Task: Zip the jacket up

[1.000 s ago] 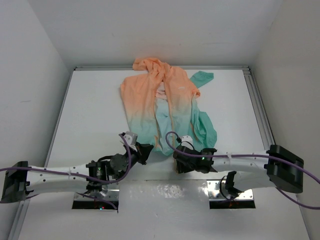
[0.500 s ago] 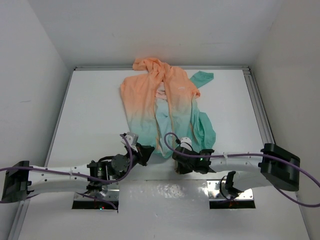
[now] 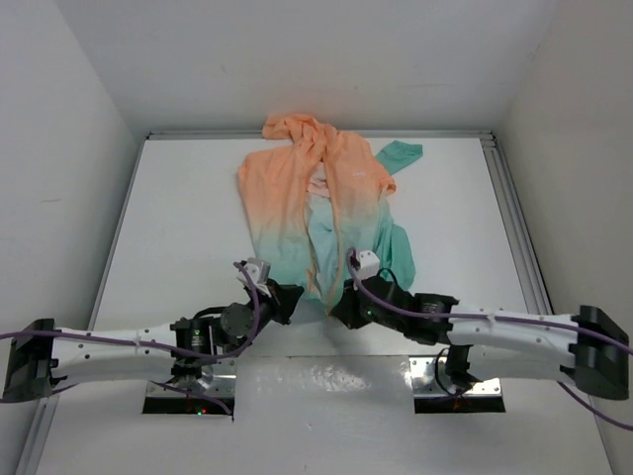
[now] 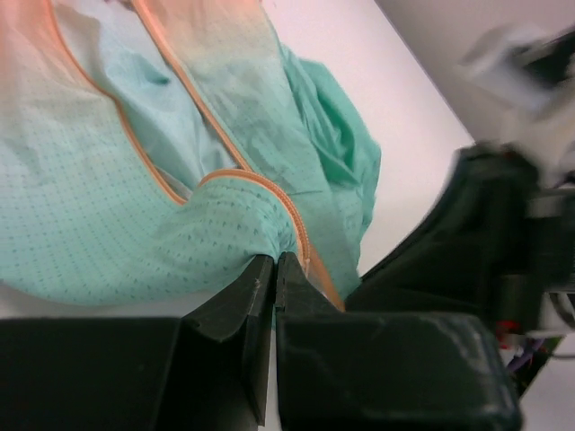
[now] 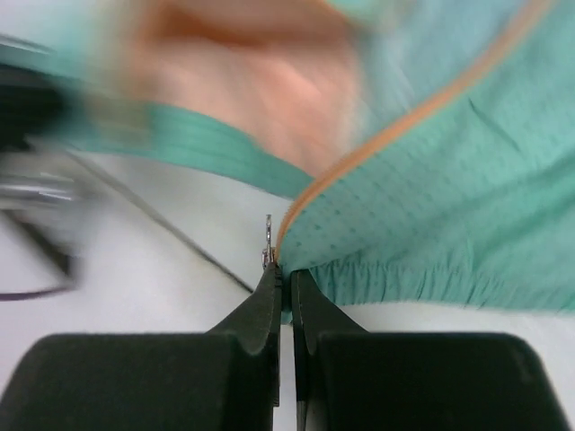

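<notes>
Left gripper [image 4: 275, 260] is pinched tight on the teal hem of the jacket [image 3: 297, 198], right by the orange zipper edge [image 4: 235, 175]. Right gripper [image 5: 286, 274] is clamped on the other hem corner, with a little metal tab [image 5: 268, 241] poking up at its tips. Both arms lie low and stretched inward, wrists nearly meeting. Jacket's spread open on the white table [image 3: 178, 228], hood at the far end.

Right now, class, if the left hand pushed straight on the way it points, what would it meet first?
The jacket. The left hand is already shut on its teal bottom edge beside the orange zipper, so going on would probably just push into more cloth.
</notes>
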Motion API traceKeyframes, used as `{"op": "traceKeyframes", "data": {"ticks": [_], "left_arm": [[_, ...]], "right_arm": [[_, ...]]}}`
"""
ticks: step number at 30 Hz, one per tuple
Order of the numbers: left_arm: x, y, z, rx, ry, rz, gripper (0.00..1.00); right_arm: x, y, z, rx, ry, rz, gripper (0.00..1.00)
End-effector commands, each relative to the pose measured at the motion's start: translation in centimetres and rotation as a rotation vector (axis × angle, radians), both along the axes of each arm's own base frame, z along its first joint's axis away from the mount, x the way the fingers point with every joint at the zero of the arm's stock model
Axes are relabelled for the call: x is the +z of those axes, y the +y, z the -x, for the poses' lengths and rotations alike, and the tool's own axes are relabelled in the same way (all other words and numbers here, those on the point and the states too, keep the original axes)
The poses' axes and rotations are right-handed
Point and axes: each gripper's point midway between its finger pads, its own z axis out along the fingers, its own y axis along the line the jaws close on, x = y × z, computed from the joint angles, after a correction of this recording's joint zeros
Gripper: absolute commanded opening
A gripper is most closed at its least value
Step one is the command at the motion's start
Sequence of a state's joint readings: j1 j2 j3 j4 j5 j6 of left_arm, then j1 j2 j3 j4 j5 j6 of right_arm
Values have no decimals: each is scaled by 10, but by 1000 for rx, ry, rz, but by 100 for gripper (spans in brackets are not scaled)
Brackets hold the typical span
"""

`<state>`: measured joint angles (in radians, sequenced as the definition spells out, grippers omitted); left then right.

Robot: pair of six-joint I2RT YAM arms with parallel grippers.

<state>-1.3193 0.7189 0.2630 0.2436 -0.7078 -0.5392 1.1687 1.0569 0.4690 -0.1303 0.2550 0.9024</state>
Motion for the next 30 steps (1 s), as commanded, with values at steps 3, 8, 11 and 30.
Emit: {"op": "traceKeyframes", "data": {"ticks": [3, 8, 11, 30], "left_arm": [[69, 18, -19, 144, -59, 142, 0], [62, 17, -14, 112, -42, 179, 0], [55, 9, -15, 116, -11, 155, 0], [56, -12, 1, -12, 20, 294, 0]], "right_arm": [[190, 42, 5, 209, -408, -623, 0], [66, 17, -19, -15, -216, -405, 0], [53, 35, -19, 53, -192, -328, 0], [110, 21, -17, -8, -346, -732, 0]]}}
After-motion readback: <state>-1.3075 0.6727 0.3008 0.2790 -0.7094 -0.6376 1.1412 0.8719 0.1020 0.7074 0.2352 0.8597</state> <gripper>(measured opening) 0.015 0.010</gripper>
